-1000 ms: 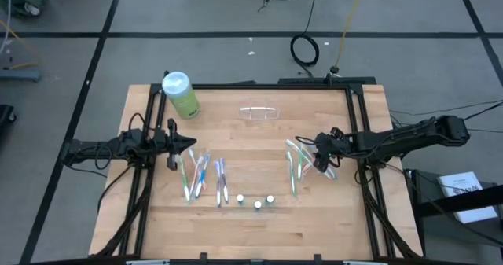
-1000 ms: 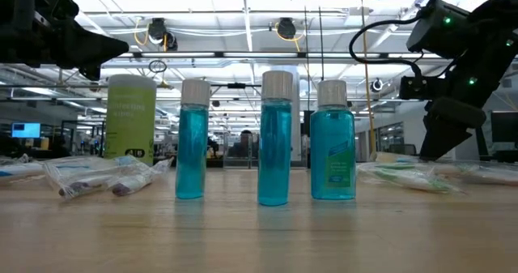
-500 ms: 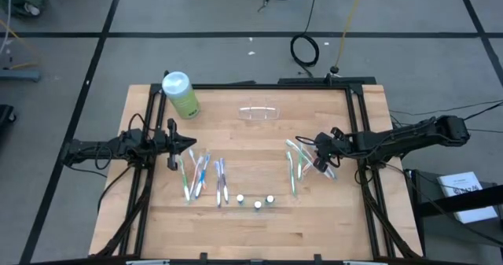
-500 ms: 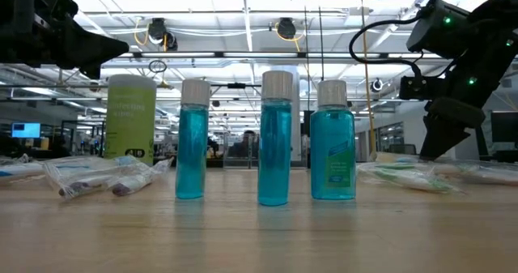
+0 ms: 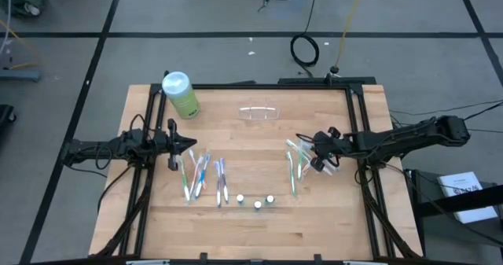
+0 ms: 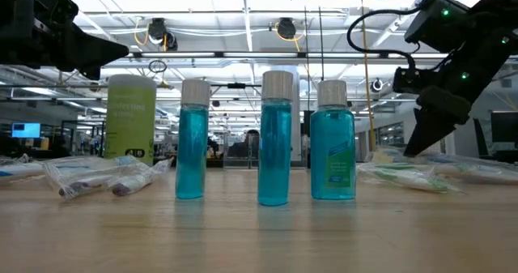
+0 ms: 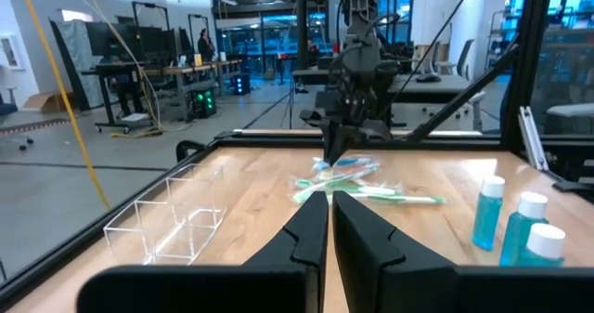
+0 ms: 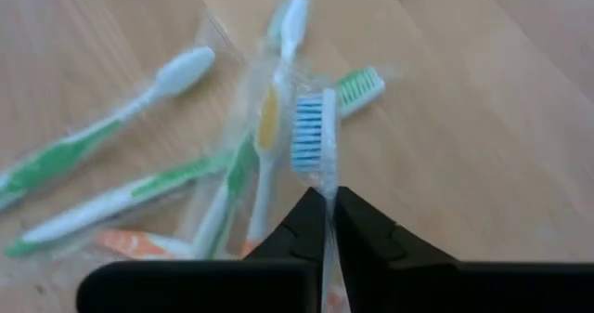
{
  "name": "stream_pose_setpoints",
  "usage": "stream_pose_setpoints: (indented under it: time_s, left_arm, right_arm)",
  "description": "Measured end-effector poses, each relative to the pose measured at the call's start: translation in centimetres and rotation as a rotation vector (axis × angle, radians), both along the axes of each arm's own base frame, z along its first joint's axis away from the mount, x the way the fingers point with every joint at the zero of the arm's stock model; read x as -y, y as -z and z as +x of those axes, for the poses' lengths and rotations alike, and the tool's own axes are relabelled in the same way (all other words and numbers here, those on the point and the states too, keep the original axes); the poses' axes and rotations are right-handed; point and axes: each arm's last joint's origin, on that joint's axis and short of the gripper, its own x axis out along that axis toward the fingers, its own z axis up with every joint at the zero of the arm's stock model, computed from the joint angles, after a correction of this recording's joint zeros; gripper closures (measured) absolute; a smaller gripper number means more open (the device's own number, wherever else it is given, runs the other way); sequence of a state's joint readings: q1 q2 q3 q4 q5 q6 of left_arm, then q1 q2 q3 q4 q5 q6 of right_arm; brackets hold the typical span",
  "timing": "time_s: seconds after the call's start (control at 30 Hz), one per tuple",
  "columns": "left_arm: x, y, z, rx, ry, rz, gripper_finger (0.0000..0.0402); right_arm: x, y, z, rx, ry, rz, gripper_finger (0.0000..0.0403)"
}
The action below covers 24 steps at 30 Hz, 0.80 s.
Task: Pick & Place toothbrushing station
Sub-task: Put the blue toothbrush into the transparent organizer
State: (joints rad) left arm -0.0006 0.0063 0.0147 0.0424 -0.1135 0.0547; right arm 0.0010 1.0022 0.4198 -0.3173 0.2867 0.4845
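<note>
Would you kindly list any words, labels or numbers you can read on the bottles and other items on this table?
Green bottle: pale print on its label, too blurred to read.
Right-hand blue bottle: a printed label, too small to read.
Other two blue bottles: no readable text.
Toothbrushes and clear plastic holder: no lettering visible.
Nothing here can be quoted as it reads.

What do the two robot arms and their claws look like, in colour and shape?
Both arms are slim, black and jointed, with black cables running along them. The left claw has two dark, flat, tapered fingers. The right claw has the same dark pointed fingers. Small green lights glow on the right arm.
</note>
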Motion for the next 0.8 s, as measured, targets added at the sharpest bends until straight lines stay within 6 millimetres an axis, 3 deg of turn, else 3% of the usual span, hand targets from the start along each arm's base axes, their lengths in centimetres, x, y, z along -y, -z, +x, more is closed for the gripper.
stream_pose_setpoints:
  time_s: [0.37, 0.6, 0.8]
  left_arm:
    - [0.0, -0.1, 0.0, 0.007, -0.002, 0.025, 0.0376]
    - [0.0, -0.2, 0.0, 0.011, -0.007, 0.066, 0.0376]
    - [0.0, -0.2, 0.0, 0.014, -0.005, 0.041, 0.0376]
  right_arm:
    - [0.0, -3.1, 0.3, 0.287, -0.048, -0.054, 0.04]
    - [0.5, -5.9, 1.2, 0.528, -0.117, -0.191, 0.0402]
    - [1.7, -6.8, 2.1, 0.618, -0.111, -0.311, 0.04]
